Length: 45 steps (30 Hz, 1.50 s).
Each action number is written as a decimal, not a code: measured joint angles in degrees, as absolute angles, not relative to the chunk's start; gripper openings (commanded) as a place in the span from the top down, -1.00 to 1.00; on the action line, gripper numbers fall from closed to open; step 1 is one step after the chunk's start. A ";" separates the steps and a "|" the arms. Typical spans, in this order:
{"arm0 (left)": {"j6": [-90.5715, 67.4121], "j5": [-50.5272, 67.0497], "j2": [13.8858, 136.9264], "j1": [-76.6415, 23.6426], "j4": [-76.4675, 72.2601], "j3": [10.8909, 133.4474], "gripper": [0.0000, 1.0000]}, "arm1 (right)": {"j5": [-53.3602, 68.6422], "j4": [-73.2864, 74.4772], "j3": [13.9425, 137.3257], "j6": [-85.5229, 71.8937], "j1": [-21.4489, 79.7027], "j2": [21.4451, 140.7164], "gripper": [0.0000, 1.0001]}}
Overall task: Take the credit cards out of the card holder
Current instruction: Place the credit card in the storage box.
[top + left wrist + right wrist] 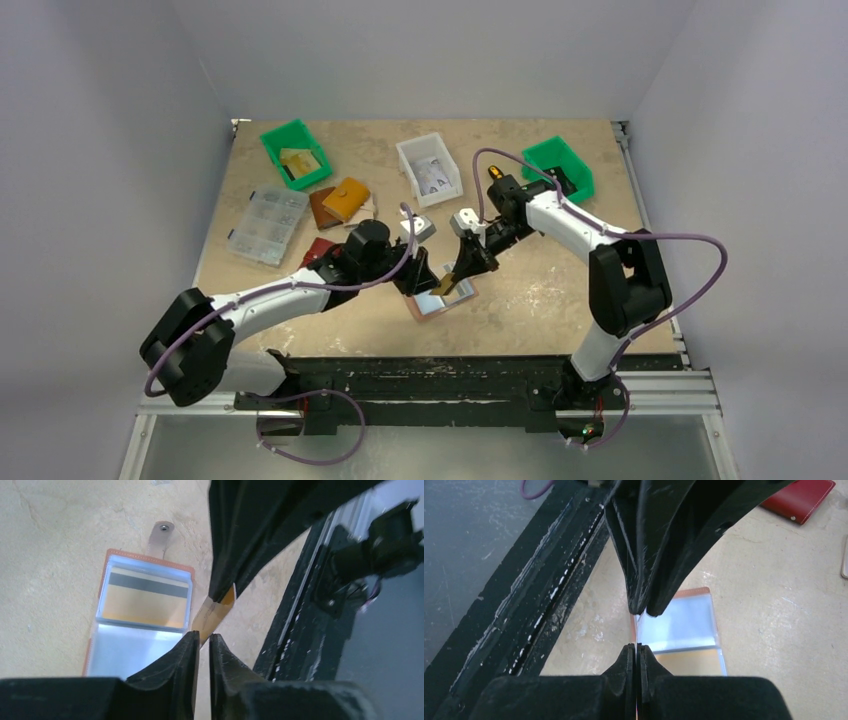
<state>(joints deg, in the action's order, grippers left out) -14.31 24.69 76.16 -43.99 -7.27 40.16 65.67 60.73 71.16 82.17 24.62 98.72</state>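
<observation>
The card holder (432, 306) lies open on the table near the front edge, its clear sleeves up (125, 650) (684, 625). A tan-gold credit card (145, 602) with a black stripe sits in one sleeve. A second tan credit card (216, 612) hangs above the table beside the holder, edge-on in the right wrist view (638, 627). My right gripper (636, 647) (221, 596) is shut on its upper end. My left gripper (204, 637) (644, 611) has its jaws a narrow slit apart, with the card's lower corner at their tips.
Green bins (296, 152) (560, 165) and a white bin (428, 168) stand at the back. A clear organiser box (267, 225), a mustard wallet (346, 198) and a red pouch (796, 497) lie to the left. The black frame rail (420, 365) runs along the near edge.
</observation>
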 measured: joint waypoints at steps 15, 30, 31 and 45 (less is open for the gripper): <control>-66.74 21.10 67.99 -34.59 -34.41 25.78 -0.60 | 60.29 61.19 70.43 76.29 23.70 92.29 1.00; -101.23 12.75 73.71 -40.40 -21.89 36.25 -0.55 | 51.51 36.88 59.83 57.58 21.34 75.61 1.00; -102.10 12.29 73.89 -41.08 -21.06 37.01 -0.55 | 51.29 35.51 59.16 56.93 21.34 75.33 1.00; -109.08 9.78 80.34 -44.82 -15.27 39.05 -0.31 | 50.54 27.75 54.92 53.67 21.37 72.88 1.00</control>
<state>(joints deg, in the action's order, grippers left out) -109.08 9.78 80.34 -44.82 -15.27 39.05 50.54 27.75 54.92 53.67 21.37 72.88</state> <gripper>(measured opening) 0.706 0.026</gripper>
